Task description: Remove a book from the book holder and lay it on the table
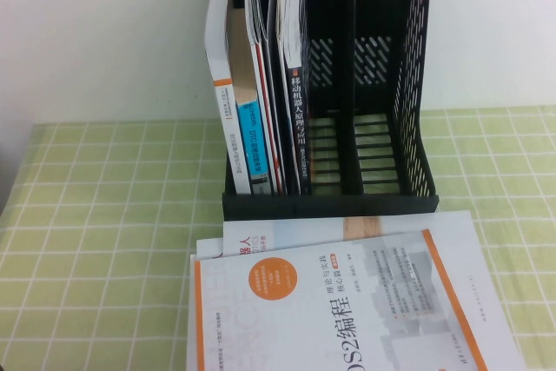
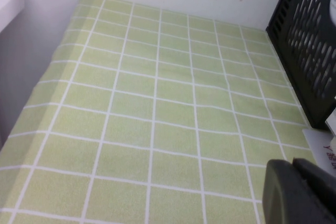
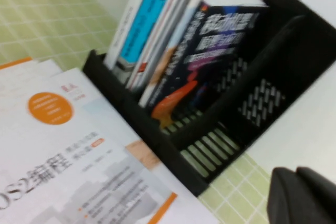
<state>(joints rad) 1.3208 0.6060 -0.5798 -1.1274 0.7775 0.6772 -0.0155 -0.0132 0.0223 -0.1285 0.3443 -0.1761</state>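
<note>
The black book holder (image 1: 413, 84) stands at the back of the green checked table (image 1: 104, 215). Several books (image 1: 252, 119) stand upright in its left part, a black-spined book (image 1: 295, 119) among them; its right slot is bare. A white and orange book (image 1: 347, 301) lies flat on the table in front of the holder, on top of another book (image 1: 261, 236). Neither gripper shows in the high view. My left gripper (image 2: 292, 163) hangs shut over the cloth, left of the holder (image 2: 310, 40). My right gripper (image 3: 296, 174) is shut and holds nothing, at the right front of the holder (image 3: 283, 51).
A white wall (image 1: 104, 32) rises right behind the holder. A white ledge (image 2: 8, 1) sits at the table's far left edge. Green cloth stretches on both sides of the holder and of the lying books.
</note>
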